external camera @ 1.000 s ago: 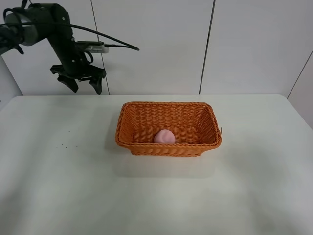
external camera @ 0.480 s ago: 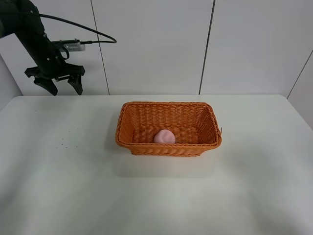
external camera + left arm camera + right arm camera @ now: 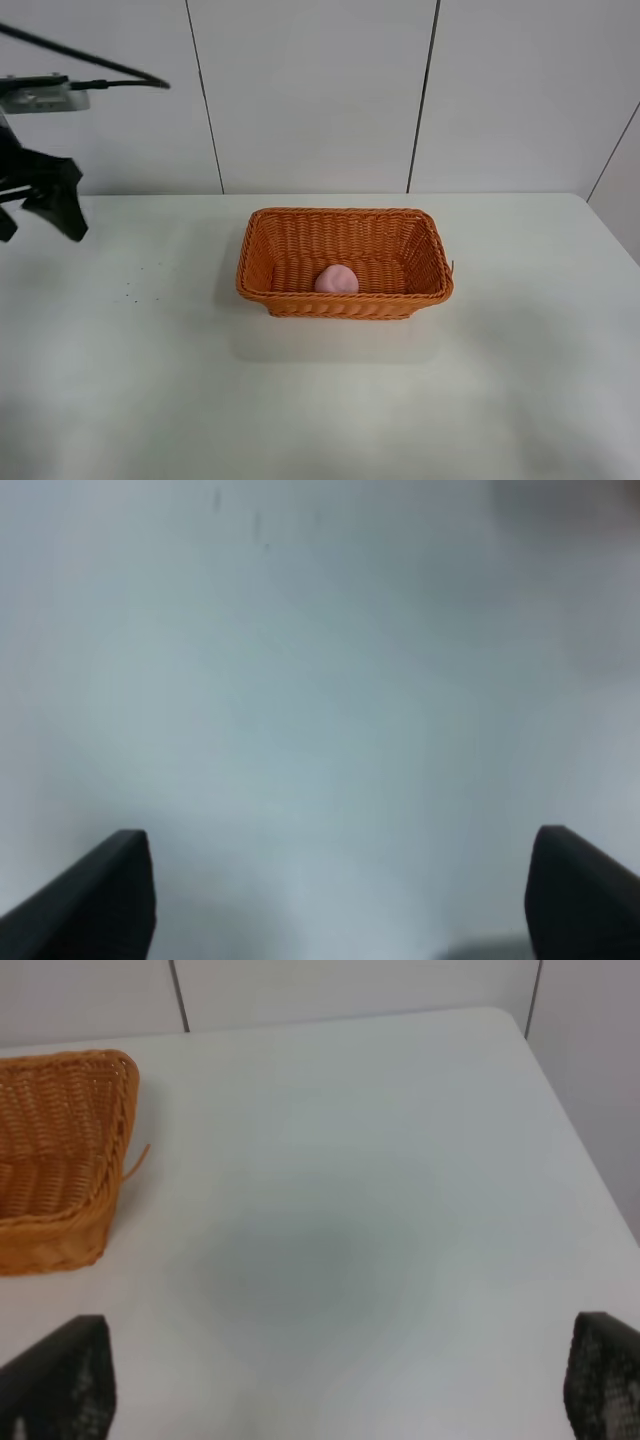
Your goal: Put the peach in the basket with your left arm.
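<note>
The peach (image 3: 337,279) lies inside the basket (image 3: 345,225), on its woven floor, close to the near long wall and a little to the left of the middle. It is pale pink and rounded, and it is the only thing that the basket holds. The basket is orange wicker, rectangular, with flared sides and a braided rim, and it stands upright on the white worktop (image 3: 320,400), about in the middle of it. In the right wrist view one corner of the basket (image 3: 62,1150) shows, with a loose strand of wicker sticking out from its side; the peach is not seen there. The left tool (image 3: 38,205) is at the far left edge of the exterior high view, partly cut by the frame, raised above the left end of the worktop and well apart from the basket and the peach. Its two dark fingers (image 3: 95,895) stand wide apart in the left wrist view, with only blurred pale worktop between them, so it is open and holds nothing. The right tool (image 3: 340,1400) shows only two dark tips at the corners of its own view, also spread wide and empty, above bare worktop beside the right end of the basket.
</note>
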`<action>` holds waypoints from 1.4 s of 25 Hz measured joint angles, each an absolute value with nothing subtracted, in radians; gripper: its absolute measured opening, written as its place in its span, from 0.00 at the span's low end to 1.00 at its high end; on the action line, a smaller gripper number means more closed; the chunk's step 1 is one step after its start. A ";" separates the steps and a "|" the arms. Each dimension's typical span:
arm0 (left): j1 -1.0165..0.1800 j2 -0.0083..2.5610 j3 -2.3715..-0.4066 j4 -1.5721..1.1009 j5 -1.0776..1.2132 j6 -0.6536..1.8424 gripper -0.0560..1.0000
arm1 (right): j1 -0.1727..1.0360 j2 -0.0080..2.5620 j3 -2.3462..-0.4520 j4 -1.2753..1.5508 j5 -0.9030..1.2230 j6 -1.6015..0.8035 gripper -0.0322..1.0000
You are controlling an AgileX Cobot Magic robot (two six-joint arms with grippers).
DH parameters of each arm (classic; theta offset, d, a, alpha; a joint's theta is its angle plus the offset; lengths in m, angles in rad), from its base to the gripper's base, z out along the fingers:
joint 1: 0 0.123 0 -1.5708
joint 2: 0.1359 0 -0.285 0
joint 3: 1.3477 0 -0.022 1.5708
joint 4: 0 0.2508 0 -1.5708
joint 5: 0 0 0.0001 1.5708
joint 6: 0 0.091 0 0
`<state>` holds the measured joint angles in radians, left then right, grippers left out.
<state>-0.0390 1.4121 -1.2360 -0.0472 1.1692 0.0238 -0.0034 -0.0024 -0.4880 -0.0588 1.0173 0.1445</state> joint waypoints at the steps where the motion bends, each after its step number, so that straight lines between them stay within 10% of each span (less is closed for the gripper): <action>1: -0.039 1.342 -1.172 -0.034 1.169 0.024 0.86 | -0.003 -0.002 -0.488 -0.059 1.017 0.144 0.70; 14: -0.039 0.540 -0.520 0.000 1.085 0.025 0.86 | -0.003 -0.002 -0.488 -0.059 1.017 0.144 0.70; 35: -0.039 -0.007 -0.494 0.000 1.057 0.024 0.86 | -0.003 -0.002 -0.488 -0.059 1.017 0.144 0.70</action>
